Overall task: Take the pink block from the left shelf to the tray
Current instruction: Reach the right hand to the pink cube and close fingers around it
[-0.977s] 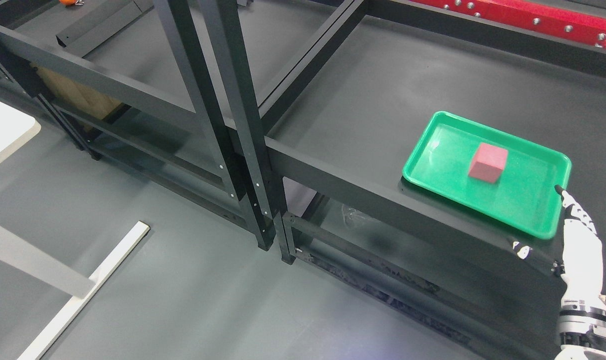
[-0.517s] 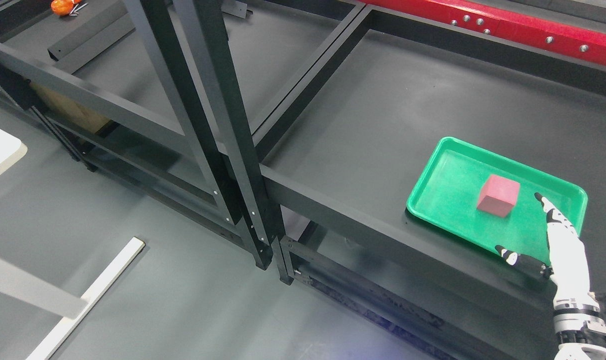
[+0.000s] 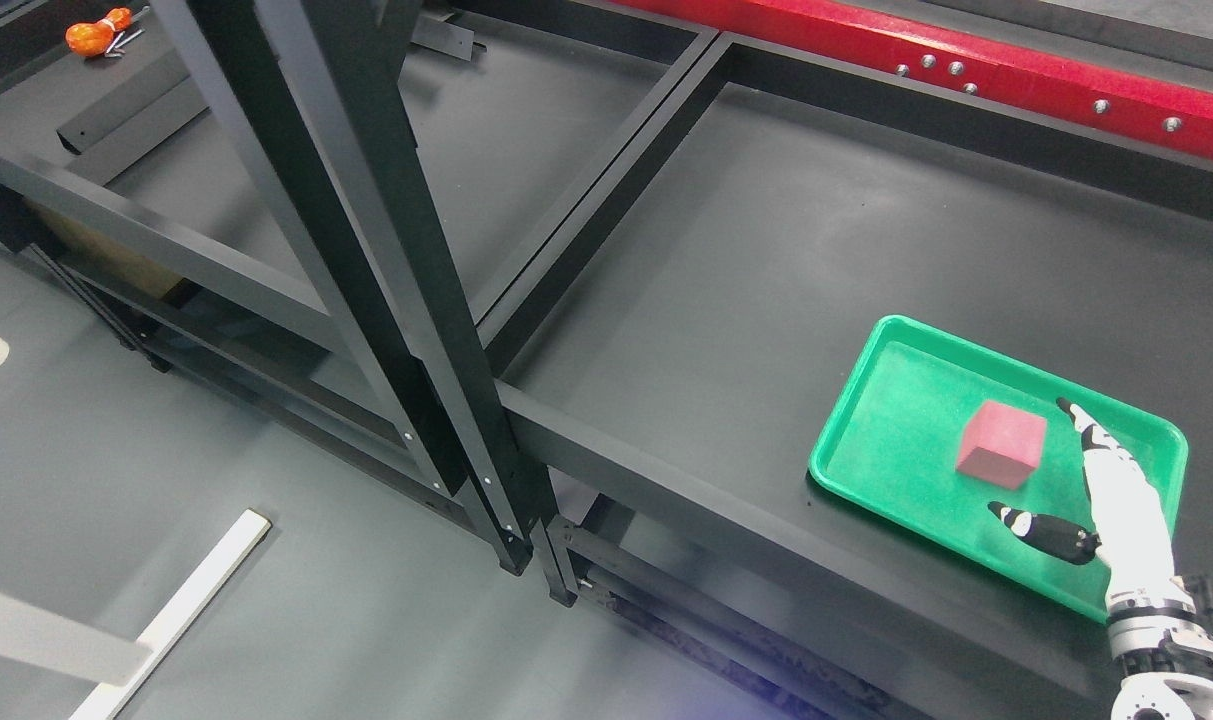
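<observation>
The pink block (image 3: 1003,444) lies inside the green tray (image 3: 866,450), near the tray's middle, on the dark right shelf. My right hand (image 3: 1041,470) reaches up from the lower right over the tray's near right part. Its fingers are straight and its thumb sticks out to the left, so it is open and holds nothing. The fingertips (image 3: 1068,409) end just right of the block, apart from it. My left arm does not show.
Black shelf posts (image 3: 386,270) rise between the left shelf and the right shelf. A red beam (image 3: 966,65) runs along the back. An orange-handled tool (image 3: 96,28) lies far left. A white bar (image 3: 166,620) lies on the grey floor.
The camera has swung, shifting the whole scene down and left. My right hand has moved down over the tray, just right of the block.
</observation>
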